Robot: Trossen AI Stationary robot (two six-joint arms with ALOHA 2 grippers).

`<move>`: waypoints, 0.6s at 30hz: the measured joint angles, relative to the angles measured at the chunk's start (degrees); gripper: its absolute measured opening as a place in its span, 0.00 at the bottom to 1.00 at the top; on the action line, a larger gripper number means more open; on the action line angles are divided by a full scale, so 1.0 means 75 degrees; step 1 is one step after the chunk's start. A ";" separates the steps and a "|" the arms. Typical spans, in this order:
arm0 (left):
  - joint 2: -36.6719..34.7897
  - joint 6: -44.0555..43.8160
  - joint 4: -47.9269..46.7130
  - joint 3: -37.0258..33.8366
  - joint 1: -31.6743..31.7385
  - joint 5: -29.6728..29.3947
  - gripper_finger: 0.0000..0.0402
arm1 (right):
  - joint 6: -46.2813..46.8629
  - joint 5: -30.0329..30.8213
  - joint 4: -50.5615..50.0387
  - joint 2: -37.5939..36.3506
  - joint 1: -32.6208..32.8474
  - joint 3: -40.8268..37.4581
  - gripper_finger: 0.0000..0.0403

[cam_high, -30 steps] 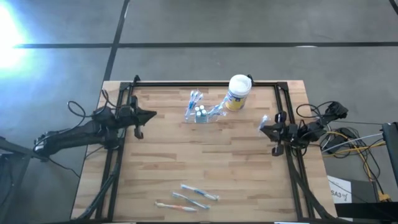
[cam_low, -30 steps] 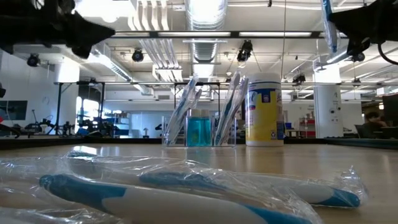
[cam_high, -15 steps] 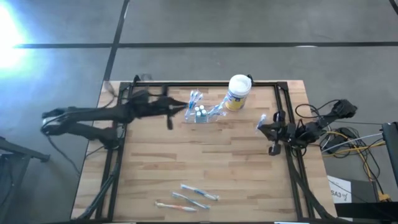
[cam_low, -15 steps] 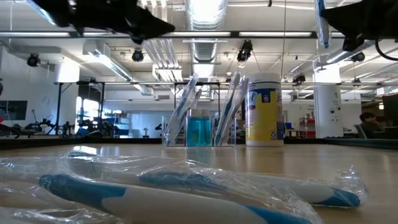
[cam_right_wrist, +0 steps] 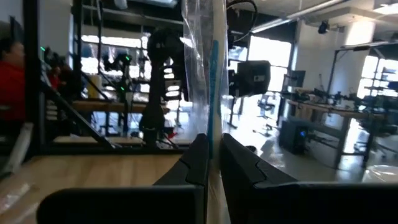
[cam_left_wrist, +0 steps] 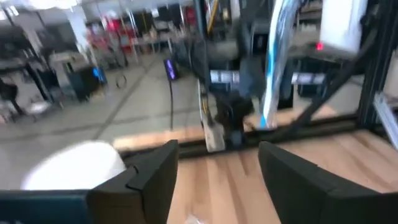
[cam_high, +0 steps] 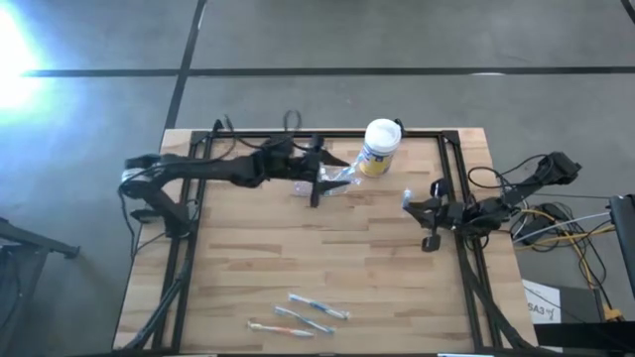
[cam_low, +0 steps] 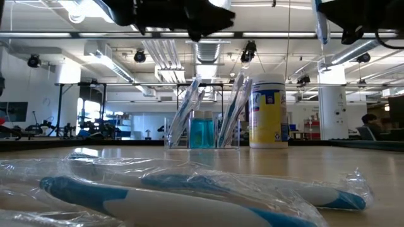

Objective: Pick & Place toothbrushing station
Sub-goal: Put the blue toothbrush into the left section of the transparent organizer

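Clear plastic toothbrushing station (cam_low: pixel 203 129), wood table (cam_high: pixel 377 258), crinkly wrap.

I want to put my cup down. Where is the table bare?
The wide middle of the table is bare, between the clear holder at the back and the wrapped toothbrushes at the front edge. The back is crowded: the left end effector hangs over the holder, beside the white canister.

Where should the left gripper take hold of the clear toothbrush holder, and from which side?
Probably from above, across the narrow sides of the clear toothbrush holder: it stands upright, low and rectangular. The open left gripper is already above it. Wrapped brushes lean outward, and the white canister stands close.
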 joint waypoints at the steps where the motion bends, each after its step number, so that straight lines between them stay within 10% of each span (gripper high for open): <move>1: 0.0178 0.0000 -0.0060 0.0108 -0.0037 -0.0010 0.58 | 0.0007 0.0081 -0.0001 0.0184 -0.0033 0.0069 0.04; 18: 0.1267 0.0006 -0.0009 0.1517 -0.0688 0.0629 0.58 | 0.0414 0.0117 0.0090 0.2547 -0.0961 0.1177 0.04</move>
